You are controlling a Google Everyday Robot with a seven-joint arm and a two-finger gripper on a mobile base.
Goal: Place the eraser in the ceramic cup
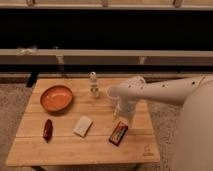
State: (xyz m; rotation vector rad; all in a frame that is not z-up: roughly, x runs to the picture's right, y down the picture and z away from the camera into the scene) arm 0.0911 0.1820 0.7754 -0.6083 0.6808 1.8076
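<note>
Wooden counter (60, 145): small flat black rectangular eraser (118, 133), red-orange marked. White pincer (123, 118) hangs just above it, part open; white ceramic cup (111, 93) beyond it. Probably light, stiff: grip across long edges.

your gripper (122, 119) hangs mid-frame just behind the flat black rectangular eraser (118, 133); the pale white rectangular block (82, 125) lies left of it, the orange-brown shallow bowl (56, 98) upper left.
</note>
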